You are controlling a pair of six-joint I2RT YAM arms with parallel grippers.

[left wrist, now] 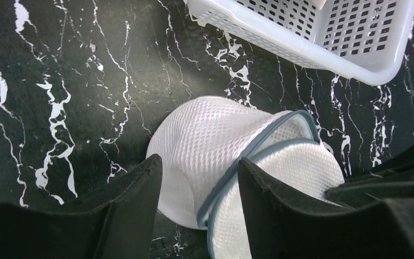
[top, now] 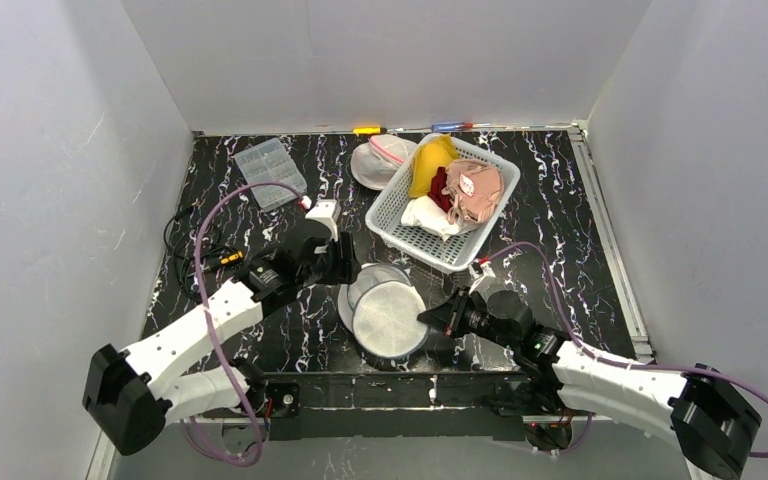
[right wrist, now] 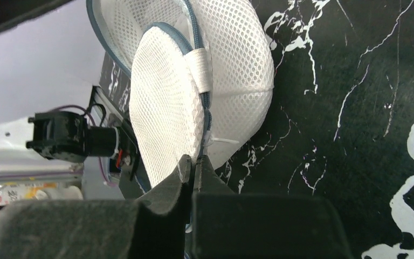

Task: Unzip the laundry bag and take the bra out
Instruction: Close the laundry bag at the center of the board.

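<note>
The laundry bag is a round white mesh pouch with grey-blue trim, lying on the black marble table in front of the basket. My left gripper stands open at its left side. In the left wrist view its fingers straddle the laundry bag at the trimmed seam without closing on it. My right gripper is at the bag's right edge. In the right wrist view the right gripper is shut on the blue-trimmed seam of the laundry bag, beside a white tie. The bra is hidden.
A white slotted basket holding yellow, red, white and pink clothes stands just behind the bag, and its wall shows in the left wrist view. A second mesh pouch, a clear plastic box and loose cables lie further back and left.
</note>
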